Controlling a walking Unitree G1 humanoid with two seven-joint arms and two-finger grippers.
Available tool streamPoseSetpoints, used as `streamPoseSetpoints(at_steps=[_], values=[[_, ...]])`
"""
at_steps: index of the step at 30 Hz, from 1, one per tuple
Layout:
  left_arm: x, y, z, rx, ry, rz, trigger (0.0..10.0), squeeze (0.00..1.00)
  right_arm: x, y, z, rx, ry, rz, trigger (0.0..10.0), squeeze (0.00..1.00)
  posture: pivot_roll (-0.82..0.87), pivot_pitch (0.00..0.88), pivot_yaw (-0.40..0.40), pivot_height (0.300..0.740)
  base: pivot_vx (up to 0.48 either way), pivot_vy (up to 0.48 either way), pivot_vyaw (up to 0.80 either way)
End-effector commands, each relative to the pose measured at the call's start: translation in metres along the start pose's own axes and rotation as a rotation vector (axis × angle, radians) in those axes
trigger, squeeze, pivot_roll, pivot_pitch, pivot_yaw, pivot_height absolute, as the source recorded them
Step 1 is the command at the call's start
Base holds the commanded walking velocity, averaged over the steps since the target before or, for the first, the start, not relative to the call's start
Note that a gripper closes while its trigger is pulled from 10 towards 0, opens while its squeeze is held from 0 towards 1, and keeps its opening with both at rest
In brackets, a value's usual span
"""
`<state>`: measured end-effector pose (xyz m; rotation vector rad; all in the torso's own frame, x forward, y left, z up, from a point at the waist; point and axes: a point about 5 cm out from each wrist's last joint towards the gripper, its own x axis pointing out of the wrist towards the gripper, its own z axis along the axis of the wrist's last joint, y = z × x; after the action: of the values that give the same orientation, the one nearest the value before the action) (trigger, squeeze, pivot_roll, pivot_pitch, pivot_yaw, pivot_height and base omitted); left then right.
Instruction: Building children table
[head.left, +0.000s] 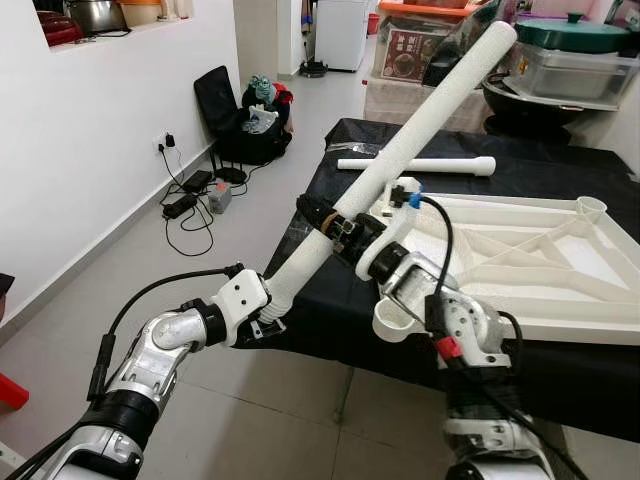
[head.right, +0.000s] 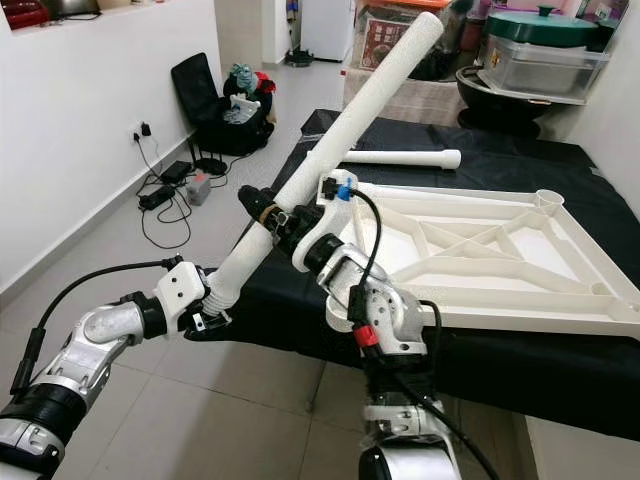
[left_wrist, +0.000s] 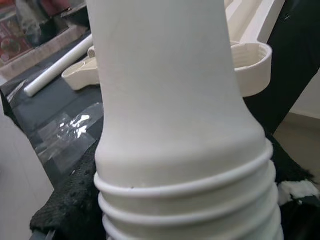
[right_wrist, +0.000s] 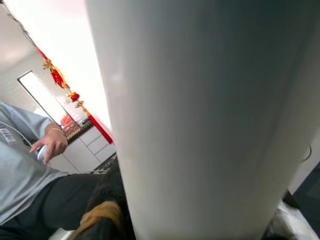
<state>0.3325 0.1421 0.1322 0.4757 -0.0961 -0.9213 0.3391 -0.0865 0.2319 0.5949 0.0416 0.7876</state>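
Head views: white table leg (head.left: 420, 125), tilted, threaded end low; left gripper (head.left: 262, 322) clamps that end, right gripper (head.left: 340, 228) clamps mid-shaft. Upturned tabletop (head.left: 520, 255) on the black-draped table (head.left: 330, 190); corner socket (head.left: 398, 322) unfilled; second leg (head.left: 420, 164) lying loose.
Left wrist: threads gripped, unscrewed.
Right wrist: shaft; a person (right_wrist: 30, 165) behind.
No legs fitted.

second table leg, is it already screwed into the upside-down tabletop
No, the second table leg lies loose on the black cloth beyond the tabletop, not standing in any corner socket.
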Motion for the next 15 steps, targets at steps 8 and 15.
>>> streamPoseSetpoints(at_steps=[8, 15], values=[[-0.0026, 0.0022, 0.0011, 0.0, 0.005, -0.028, 10.0, 0.0, -0.0095, 0.0004, -0.0009, 0.027, 0.058, 0.007, 0.0, 0.0, -0.01, 0.0, -0.032, 0.74, 0.0, 0.0, 0.0], [-0.0065, 0.0018, 0.0008, -0.028, -0.03, -0.043, 10.0, 1.0, -0.0105, 0.0012, 0.0009, 0.013, 0.056, 0.001, 0.0, 0.0, -0.02, 0.0, -0.031, 0.74, 0.0, 0.0, 0.0]])
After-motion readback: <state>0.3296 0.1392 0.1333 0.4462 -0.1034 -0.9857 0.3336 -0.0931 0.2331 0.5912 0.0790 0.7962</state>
